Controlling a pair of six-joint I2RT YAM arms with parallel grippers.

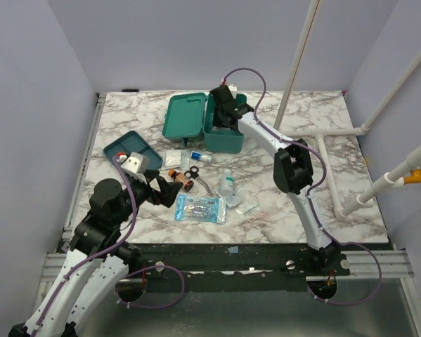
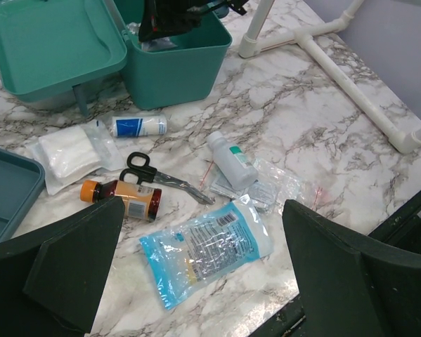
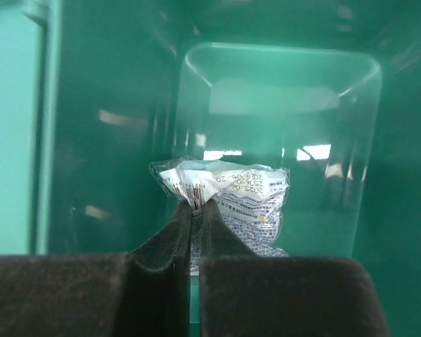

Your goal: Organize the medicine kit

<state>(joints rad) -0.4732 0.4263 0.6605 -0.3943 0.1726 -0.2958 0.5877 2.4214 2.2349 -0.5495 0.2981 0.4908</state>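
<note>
Bright, even overhead light fills the top view, with soft, short shadows on the table point(image 1: 322, 203). In the right wrist view, white glare streaks the walls of the kit point(image 3: 98, 140); the packet point(image 3: 245, 189) is sharp, the fingers point(image 3: 161, 246) at the bottom dark and blurred.

No wording fully legible.
Packet point(image 3: 231, 193) inside the medicine kit point(image 3: 91, 140): barcode and rows of small blue print, date digits partly readable.
Clear pouch point(image 2: 206, 249) on the counter point(image 2: 322, 126): barcode and fine print, unreadable.
Roll point(image 2: 138, 126): blue label, text too small.
White bottle point(image 2: 231, 160), amber bottle point(image 2: 126, 196): labels illegible.
</note>
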